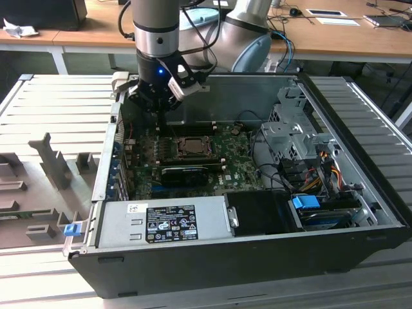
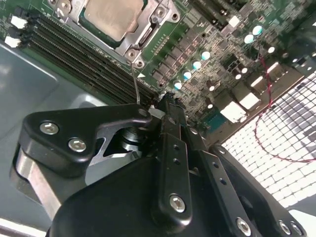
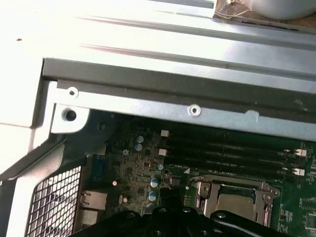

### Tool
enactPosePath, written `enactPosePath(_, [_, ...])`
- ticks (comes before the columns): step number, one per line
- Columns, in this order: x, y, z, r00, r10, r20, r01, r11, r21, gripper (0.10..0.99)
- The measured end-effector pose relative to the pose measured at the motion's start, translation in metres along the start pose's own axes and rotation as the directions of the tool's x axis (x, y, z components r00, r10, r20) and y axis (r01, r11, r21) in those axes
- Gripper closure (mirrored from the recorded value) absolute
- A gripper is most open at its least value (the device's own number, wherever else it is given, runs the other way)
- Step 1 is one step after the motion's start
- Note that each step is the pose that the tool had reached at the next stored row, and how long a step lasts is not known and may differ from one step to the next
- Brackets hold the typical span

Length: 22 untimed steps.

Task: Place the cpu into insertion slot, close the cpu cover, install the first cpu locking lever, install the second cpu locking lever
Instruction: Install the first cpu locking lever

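Observation:
The cpu (image 2: 111,17) lies silver top up in the insertion slot (image 1: 191,147) on the green motherboard. The cpu cover (image 2: 148,37) lies flat around it as a metal frame. In the first wrist view the cpu (image 3: 236,203) shows inside the cover (image 3: 203,190). A thin wire locking lever (image 2: 134,81) rises from the socket's corner to my gripper (image 2: 165,101). The black fingers are shut together, with the lever's end right beside their tips; whether they touch it I cannot tell. In the exterior view my gripper (image 1: 159,109) hangs inside the case, just behind the socket on that view's left.
Long black memory slots (image 2: 74,59) run beside the socket. The case's metal wall (image 3: 197,106) stands close behind my gripper. A power supply (image 1: 161,222), a black graphics card (image 1: 183,172) and a drive cage with cables (image 1: 302,148) fill the case. Grey fixtures (image 1: 55,161) sit outside it.

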State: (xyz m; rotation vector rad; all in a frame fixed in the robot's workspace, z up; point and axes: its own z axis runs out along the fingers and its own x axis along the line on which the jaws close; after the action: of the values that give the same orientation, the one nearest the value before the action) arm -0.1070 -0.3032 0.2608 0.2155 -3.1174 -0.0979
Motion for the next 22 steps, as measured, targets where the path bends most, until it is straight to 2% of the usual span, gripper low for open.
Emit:
enactPosePath(5, [-0.0008,0.0041,0.0008,1.0,0.006,0.0005,-0.006,1.0,0.0,0.98])
enactPosePath(8, [-0.0076,0.0037,0.0013,1.0,0.007,0.0007,-0.007,1.0,-0.001,0.98])
enactPosePath(10, [-0.0169,0.0024,0.0017,1.0,0.007,0.0008,-0.007,1.0,-0.002,0.98])
enactPosePath(12, [-0.0226,0.0016,0.0023,1.0,0.008,0.0007,-0.008,1.0,-0.002,0.98])
enactPosePath(14, [-0.0401,-0.0009,0.0038,1.0,0.009,0.0009,-0.009,1.0,-0.002,0.98])
enactPosePath(17, [-0.0582,-0.0034,0.0051,1.0,0.01,0.0008,-0.01,1.0,-0.001,0.98])
enactPosePath(18, [-0.0618,-0.0039,0.0055,0.9999,0.01,0.0009,-0.01,0.9999,-0.002,0.98])
enactPosePath(20, [-0.0648,-0.0044,0.0067,0.9994,0.034,0.009,-0.033,0.9978,-0.057,0.98])
enactPosePath(21, [-0.0651,-0.0045,0.0083,0.9987,0.05,0.0108,-0.049,0.9969,-0.062,0.98])
enactPosePath(22, [-0.0656,-0.0047,0.0094,0.9973,0.073,0.0119,-0.072,0.9955,-0.062,0.98])
